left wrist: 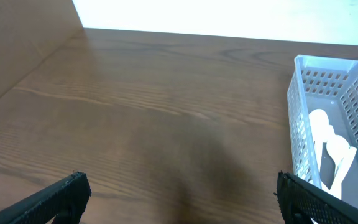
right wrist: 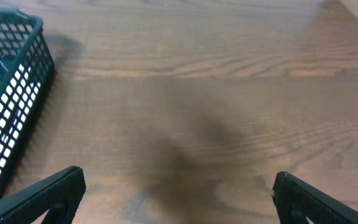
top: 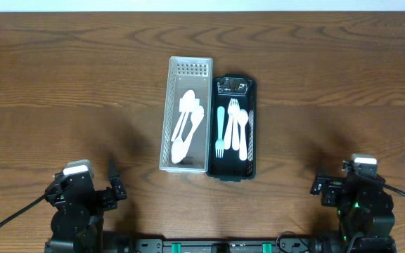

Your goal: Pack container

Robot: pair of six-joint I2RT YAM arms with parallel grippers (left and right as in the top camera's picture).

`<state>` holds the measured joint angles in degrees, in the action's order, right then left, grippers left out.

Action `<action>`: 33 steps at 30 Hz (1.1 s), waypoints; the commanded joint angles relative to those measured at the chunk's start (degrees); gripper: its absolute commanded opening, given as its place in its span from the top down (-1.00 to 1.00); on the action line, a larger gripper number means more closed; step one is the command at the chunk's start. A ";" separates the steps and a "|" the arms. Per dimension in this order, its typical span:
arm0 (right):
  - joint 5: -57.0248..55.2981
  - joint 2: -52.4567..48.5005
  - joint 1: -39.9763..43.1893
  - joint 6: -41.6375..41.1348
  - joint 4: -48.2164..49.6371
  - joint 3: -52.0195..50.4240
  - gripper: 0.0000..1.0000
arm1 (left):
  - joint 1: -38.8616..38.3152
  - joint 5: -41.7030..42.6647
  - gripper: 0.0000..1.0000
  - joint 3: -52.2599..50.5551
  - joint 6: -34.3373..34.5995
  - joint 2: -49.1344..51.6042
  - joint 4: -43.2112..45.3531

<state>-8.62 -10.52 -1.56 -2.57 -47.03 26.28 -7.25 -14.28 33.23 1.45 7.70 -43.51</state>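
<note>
- The left gripper (left wrist: 180,190) has its two fingers (left wrist: 58,194) standing wide apart, with only bare wood between them. It holds nothing.
- The right gripper (right wrist: 178,186) is the same: its dark fingers (right wrist: 48,190) are spread wide over the wood and grip nothing.
- In the overhead view both arms sit at the near edge of the wooden table (top: 62,84), one at each corner, well apart from the baskets.
- The white slotted basket (top: 166,105) stands in the middle of the table. Its long axis runs from the near edge toward the far edge.
- Inside it lie white plastic spoons (top: 186,126), along the basket but a little slanted.
- The black mesh basket (top: 253,126) touches the white one on the right-arm side, parallel to it and set a little nearer to the robot.
- It holds a pale blue fork (top: 221,130) with its tines toward the robot, and white forks (top: 236,126) beside it, also lengthwise; one of these points its tines to the far side.
- A small shiny thing (top: 232,86) lies at the far end of the black basket; I cannot tell what it is.
- No writing or brand can be read on any item.
</note>
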 commanded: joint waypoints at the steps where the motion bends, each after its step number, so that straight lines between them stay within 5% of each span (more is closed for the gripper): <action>1: -0.15 0.50 0.00 -0.81 -1.68 -0.17 -0.99 | -0.28 0.13 -0.96 -0.11 -0.37 -0.24 -0.02; 22: 0.02 1.70 0.00 -0.81 -10.99 -0.20 -0.98 | -0.28 0.13 -0.96 -0.11 -0.37 -0.24 -0.02; 33: 3.76 9.57 -4.26 6.43 36.46 -19.74 -0.99 | -0.28 0.13 -0.96 -0.11 -0.37 -0.24 0.00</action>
<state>-6.33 -2.15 -4.67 0.43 -15.62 11.09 -7.25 -14.17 33.17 1.48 7.70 -43.51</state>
